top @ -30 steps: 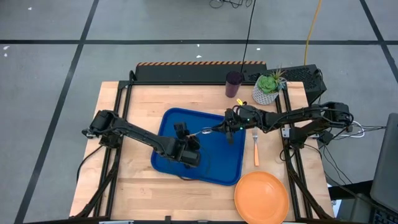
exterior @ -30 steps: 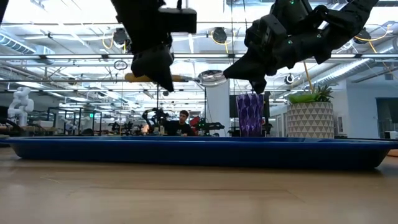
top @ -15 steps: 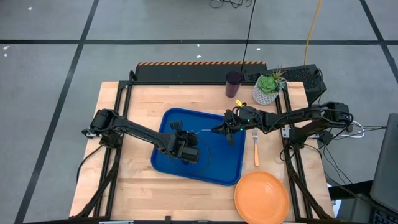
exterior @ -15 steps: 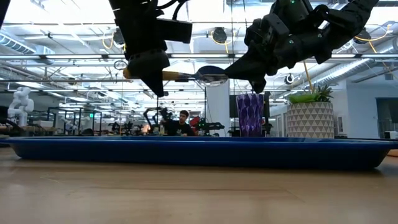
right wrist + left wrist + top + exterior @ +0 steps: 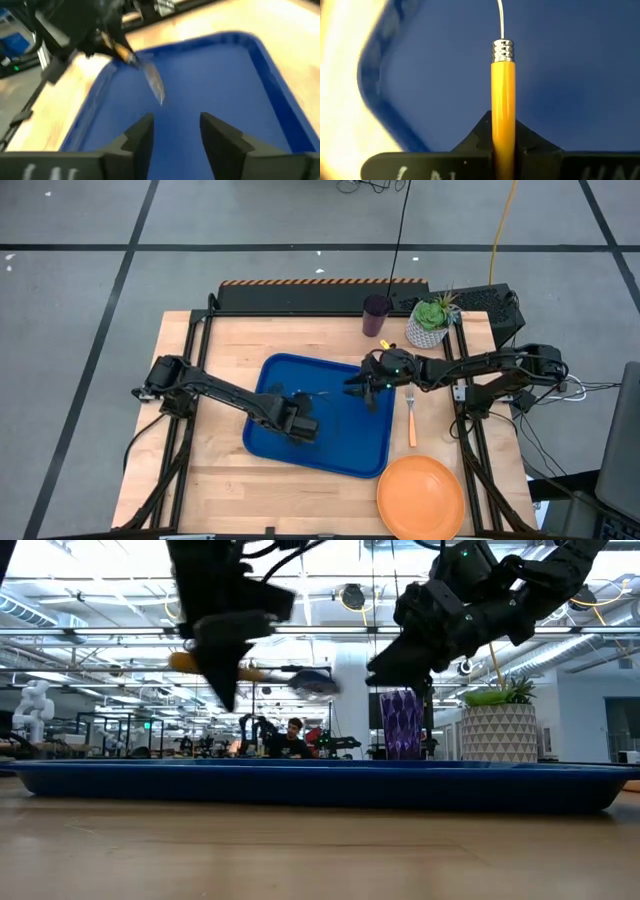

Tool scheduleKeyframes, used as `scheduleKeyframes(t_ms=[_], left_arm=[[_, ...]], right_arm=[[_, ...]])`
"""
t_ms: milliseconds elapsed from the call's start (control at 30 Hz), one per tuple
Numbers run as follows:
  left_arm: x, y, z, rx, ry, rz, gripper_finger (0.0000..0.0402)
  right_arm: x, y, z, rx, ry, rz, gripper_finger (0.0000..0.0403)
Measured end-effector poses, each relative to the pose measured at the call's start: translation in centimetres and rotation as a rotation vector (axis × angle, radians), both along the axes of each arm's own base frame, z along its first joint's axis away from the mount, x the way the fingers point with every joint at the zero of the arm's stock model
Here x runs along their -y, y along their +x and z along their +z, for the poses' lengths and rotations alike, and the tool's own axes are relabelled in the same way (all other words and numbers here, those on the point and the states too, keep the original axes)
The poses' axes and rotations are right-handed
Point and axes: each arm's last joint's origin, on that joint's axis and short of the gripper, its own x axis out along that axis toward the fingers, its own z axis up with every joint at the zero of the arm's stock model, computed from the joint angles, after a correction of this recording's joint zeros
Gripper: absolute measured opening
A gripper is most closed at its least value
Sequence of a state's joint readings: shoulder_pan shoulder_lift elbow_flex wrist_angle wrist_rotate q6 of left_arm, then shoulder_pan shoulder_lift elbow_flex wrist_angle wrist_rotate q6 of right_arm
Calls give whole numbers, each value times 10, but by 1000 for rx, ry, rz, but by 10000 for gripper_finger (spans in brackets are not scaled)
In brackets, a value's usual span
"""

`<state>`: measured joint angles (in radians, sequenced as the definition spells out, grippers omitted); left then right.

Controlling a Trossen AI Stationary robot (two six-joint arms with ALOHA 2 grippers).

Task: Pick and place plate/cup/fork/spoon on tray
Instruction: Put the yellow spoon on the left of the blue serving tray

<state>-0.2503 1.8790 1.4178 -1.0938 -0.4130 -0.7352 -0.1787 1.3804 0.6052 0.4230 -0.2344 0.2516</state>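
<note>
The spoon [image 5: 262, 671], with a silver bowl [image 5: 154, 85] and an orange handle, hangs level above the blue tray [image 5: 350, 442]. My left gripper [image 5: 299, 418] is shut on it. My right gripper [image 5: 357, 386] stands open a little to the right of the bowl, nothing between its fingers [image 5: 141, 136]. The fork [image 5: 411, 420] lies flat on the wood right of the tray. The orange plate [image 5: 421, 496] rests at the near right corner. The purple cup [image 5: 377, 315] stands upright behind the tray. My left gripper pinches the spoon's orange handle [image 5: 503, 131] between its two fingers, toward the handle's free end, which sticks out a little behind them [image 5: 183, 662]. The fingers come from above and lie across the handle. The spoon is about level, clear of the tray, its bowl toward my right gripper.
A white pot with a green succulent [image 5: 431, 322] stands at the far right beside the cup. Bare wood shows left of the tray [image 5: 210, 390] and along the near edge. A person [image 5: 294, 738] sits far off in the room behind.
My left gripper has shut on the spoon's handle. My right gripper has opened and let go of the bowl. The left gripper has then carried the spoon a little toward the table's left, away from the right gripper, still above the tray.
</note>
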Motion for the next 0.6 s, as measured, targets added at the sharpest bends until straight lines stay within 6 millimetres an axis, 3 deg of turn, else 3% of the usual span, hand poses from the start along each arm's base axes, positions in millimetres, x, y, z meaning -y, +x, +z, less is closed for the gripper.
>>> scheduleKeyframes(t_ms=[200,333,433,600], left_arm=[[-16,-15,-38,-84,-228,193,12],[-21,-21,-69,-4,-411,222,12],[-25,-23,-73,52,-455,258,13],[-36,-23,-54,163,-476,289,12]], right_arm=[[-9,-7,-13,-74,26,26,200],[-15,-12,-22,-100,30,49,211],[-17,-15,-26,-111,20,58,212],[-17,-15,-26,-104,18,60,212]])
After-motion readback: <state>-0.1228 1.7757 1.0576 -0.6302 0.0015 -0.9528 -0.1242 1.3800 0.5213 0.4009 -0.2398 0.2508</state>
